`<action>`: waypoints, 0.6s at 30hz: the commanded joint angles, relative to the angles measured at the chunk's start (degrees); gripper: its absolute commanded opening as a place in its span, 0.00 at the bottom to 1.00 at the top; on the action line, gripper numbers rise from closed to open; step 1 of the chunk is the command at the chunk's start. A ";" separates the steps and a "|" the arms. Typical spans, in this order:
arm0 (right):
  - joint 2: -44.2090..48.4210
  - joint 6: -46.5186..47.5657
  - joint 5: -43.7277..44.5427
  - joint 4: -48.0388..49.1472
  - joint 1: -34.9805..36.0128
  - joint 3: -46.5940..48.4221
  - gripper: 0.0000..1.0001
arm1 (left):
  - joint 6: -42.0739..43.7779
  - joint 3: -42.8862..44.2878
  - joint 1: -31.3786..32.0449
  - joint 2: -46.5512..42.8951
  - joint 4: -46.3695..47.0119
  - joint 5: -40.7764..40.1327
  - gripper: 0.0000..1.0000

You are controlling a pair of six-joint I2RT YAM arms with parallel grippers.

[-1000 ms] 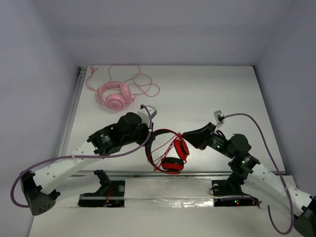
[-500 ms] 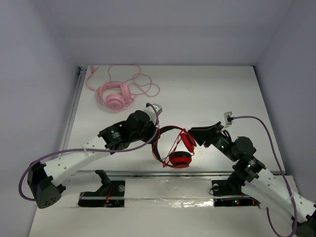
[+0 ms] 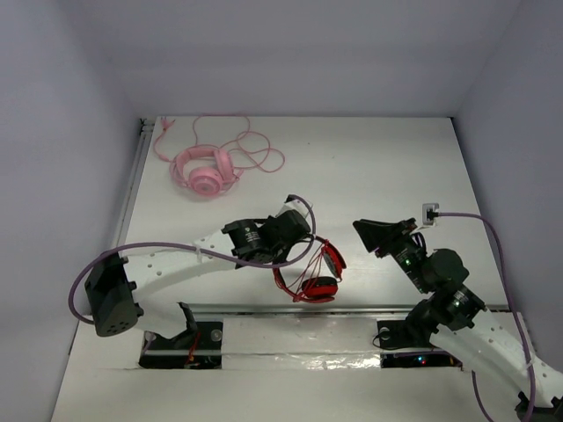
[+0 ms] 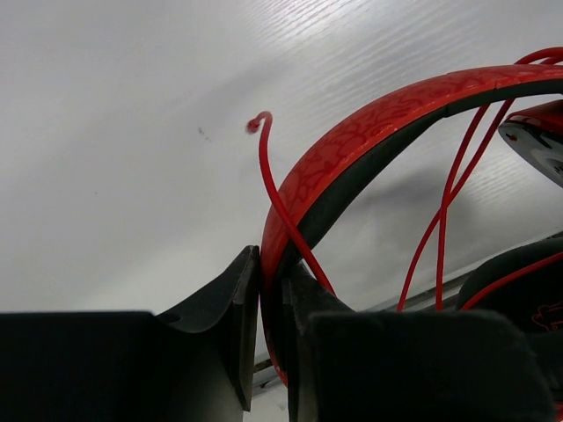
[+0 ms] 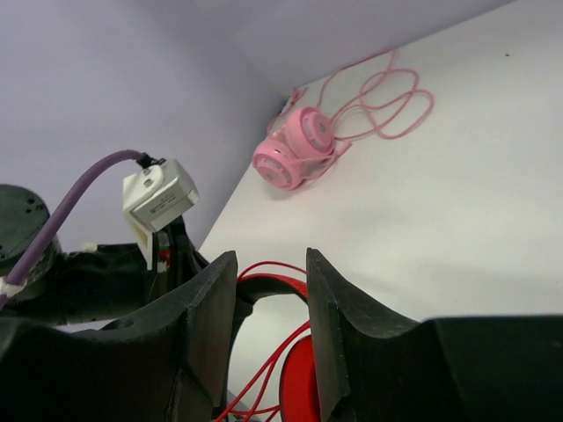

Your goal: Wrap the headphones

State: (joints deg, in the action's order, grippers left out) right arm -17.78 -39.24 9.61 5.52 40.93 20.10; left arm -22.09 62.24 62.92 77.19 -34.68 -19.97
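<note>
The red headphones (image 3: pixel 315 271) hang near the table's front edge, cable loops wound over the headband and cups. My left gripper (image 3: pixel 297 249) is shut on the red-and-black headband (image 4: pixel 352 158); the thin red cable (image 4: pixel 281 207) crosses the band by my fingers and its end curls free above. My right gripper (image 3: pixel 362 230) is open and empty, to the right of the headphones and apart from them. In the right wrist view the headband (image 5: pixel 274 286) and one red ear cup (image 5: pixel 297 387) show between my open fingers (image 5: pixel 330 290).
Pink headphones (image 3: pixel 204 170) with a looped pink cable (image 3: pixel 255 149) lie at the back left, also seen in the right wrist view (image 5: pixel 295 149). A metal rail (image 3: pixel 352 309) runs along the table's front edge under the red headphones.
My left gripper has lowered the headphones. My right gripper has let go, opened and drawn back to the right, away from the ear cup.
</note>
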 commanded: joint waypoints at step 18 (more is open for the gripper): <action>0.12 1.10 5.16 -1.39 0.03 0.12 0.43 | -2.35 -3.61 2.39 5.77 18.05 1.69 0.00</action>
State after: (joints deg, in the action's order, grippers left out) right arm -16.80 -39.20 13.21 2.90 40.93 20.10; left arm -24.32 59.46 66.24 80.38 -24.23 -17.67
